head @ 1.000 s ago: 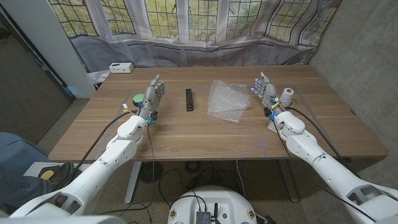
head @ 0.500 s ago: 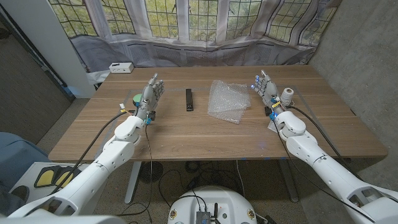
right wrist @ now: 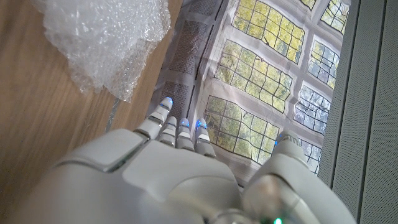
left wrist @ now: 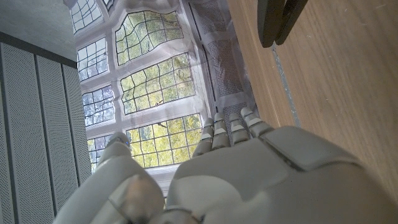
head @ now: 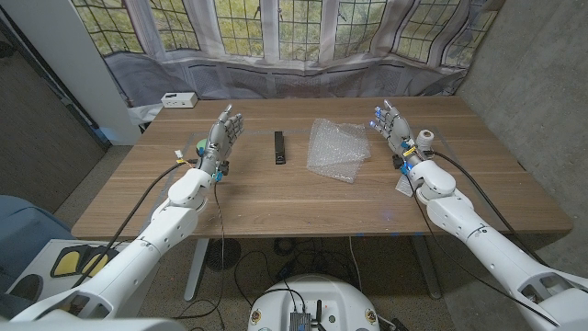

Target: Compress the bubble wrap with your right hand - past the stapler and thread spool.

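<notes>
The right hand point(head: 390, 127) has crept slightly farther from the robot, fingers spread and holding nothing, just beside the untouched bubble wrap point(head: 335, 149); the left hand point(head: 223, 138) likewise grasps nothing.

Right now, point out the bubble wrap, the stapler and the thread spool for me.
bubble wrap point(head: 336, 150), head view, middle of the crumpled clear sheet.
stapler point(head: 279, 147), head view, middle of its black top.
thread spool point(head: 424, 139), head view, its pale side, just beyond the right hand point(head: 393, 128).
</notes>
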Robot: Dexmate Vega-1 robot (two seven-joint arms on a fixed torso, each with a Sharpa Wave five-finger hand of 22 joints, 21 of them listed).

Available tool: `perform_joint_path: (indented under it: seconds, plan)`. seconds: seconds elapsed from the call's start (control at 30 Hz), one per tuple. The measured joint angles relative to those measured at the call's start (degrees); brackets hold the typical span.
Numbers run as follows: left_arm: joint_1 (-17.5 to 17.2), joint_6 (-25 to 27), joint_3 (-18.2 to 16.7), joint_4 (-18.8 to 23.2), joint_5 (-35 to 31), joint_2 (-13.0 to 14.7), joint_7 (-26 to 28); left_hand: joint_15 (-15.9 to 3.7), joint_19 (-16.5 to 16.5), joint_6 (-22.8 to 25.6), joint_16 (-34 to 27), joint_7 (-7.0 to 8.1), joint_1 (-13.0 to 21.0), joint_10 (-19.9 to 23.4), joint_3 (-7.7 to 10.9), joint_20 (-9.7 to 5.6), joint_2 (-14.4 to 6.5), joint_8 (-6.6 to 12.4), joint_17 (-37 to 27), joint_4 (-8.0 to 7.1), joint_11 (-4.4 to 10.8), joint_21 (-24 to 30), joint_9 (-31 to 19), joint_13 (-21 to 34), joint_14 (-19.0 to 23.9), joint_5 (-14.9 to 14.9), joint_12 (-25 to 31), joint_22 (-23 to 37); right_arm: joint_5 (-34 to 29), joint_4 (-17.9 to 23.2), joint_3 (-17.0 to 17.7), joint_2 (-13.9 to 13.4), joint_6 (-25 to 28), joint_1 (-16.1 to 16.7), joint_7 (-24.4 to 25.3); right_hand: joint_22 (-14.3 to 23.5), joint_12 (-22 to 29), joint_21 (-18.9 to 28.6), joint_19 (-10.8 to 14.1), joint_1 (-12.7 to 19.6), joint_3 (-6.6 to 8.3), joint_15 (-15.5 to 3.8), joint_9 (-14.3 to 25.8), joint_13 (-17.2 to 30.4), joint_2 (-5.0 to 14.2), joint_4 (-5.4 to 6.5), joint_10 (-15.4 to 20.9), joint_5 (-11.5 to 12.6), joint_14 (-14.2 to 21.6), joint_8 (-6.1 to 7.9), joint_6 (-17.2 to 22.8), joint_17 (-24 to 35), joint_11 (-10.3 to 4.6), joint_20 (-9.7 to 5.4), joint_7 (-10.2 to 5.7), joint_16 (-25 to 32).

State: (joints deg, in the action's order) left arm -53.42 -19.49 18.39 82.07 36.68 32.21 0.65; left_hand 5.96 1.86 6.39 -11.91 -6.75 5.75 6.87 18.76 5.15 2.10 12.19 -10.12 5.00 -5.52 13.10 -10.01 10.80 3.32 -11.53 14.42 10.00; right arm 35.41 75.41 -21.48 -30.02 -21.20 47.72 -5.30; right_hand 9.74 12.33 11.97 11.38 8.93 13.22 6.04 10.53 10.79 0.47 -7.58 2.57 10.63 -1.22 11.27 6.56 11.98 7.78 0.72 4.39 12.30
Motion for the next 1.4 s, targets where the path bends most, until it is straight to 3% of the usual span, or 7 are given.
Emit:
perform_joint_path:
  seconds: [0.23, 0.4, 0.93, 1.13, 1.23, 1.4]
  plan:
    - [0.0, -0.5, 0.2, -0.1, -1.4, 0.3, 0.4, 0.07, 0.1, 0.2, 0.0, 0.00, 0.0, 0.4, -0.24, -0.04, 0.0, 0.00, 0.0, 0.24, -0.21, 0.0, 0.0, 0.0, 0.1, 0.0, 0.0, 0.0, 1.2, -2.3, -0.1, 0.5, -0.9, -1.2, -2.5, 0.0, 0.0, 0.0, 0.0, 0.0, 0.00, 0.00, 0.0, 0.0, 0.00, 0.00, 0.0, 0.0, 0.0, 0.00, 0.4, 0.0, 0.00, 0.00, -0.25, 0.0]
    - [0.1, -0.5, 0.6, -0.1, -1.5, 0.6, 0.3, 0.07, 0.4, 0.2, 0.0, 0.00, 0.0, 0.4, -0.24, 0.27, 0.0, 0.00, 0.0, 0.24, -0.21, 0.0, 0.0, 0.0, 0.1, 0.0, 0.0, 0.0, 1.3, -2.3, -0.1, 0.7, -1.8, -1.2, -2.0, 0.0, 0.0, 0.0, 0.0, 0.2, 0.00, -0.21, 0.0, 0.0, 0.24, 0.00, 0.6, 0.0, 0.2, 0.62, 2.7, 0.0, 0.00, 0.00, -0.16, 0.0]
    - [0.4, 0.7, 1.1, 1.8, -2.8, 1.5, 0.1, 0.07, 0.7, 0.2, 0.0, 0.00, 0.3, 0.7, -0.25, 0.57, -0.3, 0.00, 0.0, 0.23, -0.51, 0.0, 0.0, 0.0, 0.7, 0.0, 0.0, 0.0, -1.6, 2.2, 1.0, 1.0, -4.9, 1.5, 2.5, 0.3, 0.0, 0.9, 4.5, 0.4, 0.00, -0.41, 0.0, 0.0, 0.38, 0.00, 2.3, 0.0, 3.9, 0.38, 2.4, 0.2, -0.29, 0.21, 0.23, 1.3]
    - [0.4, 0.8, 1.1, 2.6, -3.1, 1.7, 0.2, 0.07, 0.7, 0.5, 0.0, 0.31, 0.6, 0.7, -0.25, 0.57, -0.6, -0.23, 0.0, 0.23, -0.51, -0.2, 0.0, 0.0, 0.7, 0.0, -0.3, 0.0, -4.7, 4.0, 1.1, 0.3, -5.7, 2.5, 5.6, 0.3, 0.0, 0.9, 4.5, 0.7, 0.00, -0.59, 0.0, 0.1, 0.68, 0.00, 2.7, 0.0, 4.1, 0.38, 2.6, 0.2, 0.00, 0.20, 0.43, 1.3]
    - [0.4, 0.8, 1.1, 2.6, -3.1, 1.7, 0.1, 0.07, 0.7, 0.5, 0.3, 0.31, 0.6, 0.7, -0.08, 0.57, -0.6, -0.34, 0.0, 0.39, -0.51, -0.2, 0.0, 0.0, 0.7, 0.0, -0.3, 0.0, -4.7, 5.1, 1.1, -0.1, -5.7, 3.1, 5.6, 0.3, 0.7, 0.9, 4.7, 1.0, -0.01, -0.48, 0.0, 0.3, 0.98, 0.00, 4.4, 0.0, 4.2, 0.38, 3.0, 0.4, -0.10, 0.34, 0.76, 1.3]
    - [0.5, 0.5, 1.1, 2.6, -3.1, 1.8, -0.3, 0.07, 0.7, 0.5, 0.3, 0.29, 0.6, 0.7, -0.01, 0.57, -0.6, -0.33, 0.0, 0.46, -0.51, -0.2, 0.0, 0.0, 0.7, 0.0, -0.3, 0.0, -8.5, 6.6, 1.1, -0.6, -5.8, 3.8, 9.0, 0.3, 1.5, 1.1, 7.5, 1.4, 0.09, -0.83, 0.3, 0.8, 1.43, -0.09, 7.5, 0.0, 7.8, 0.85, 5.6, 0.7, -0.10, 0.32, 0.79, 2.6]
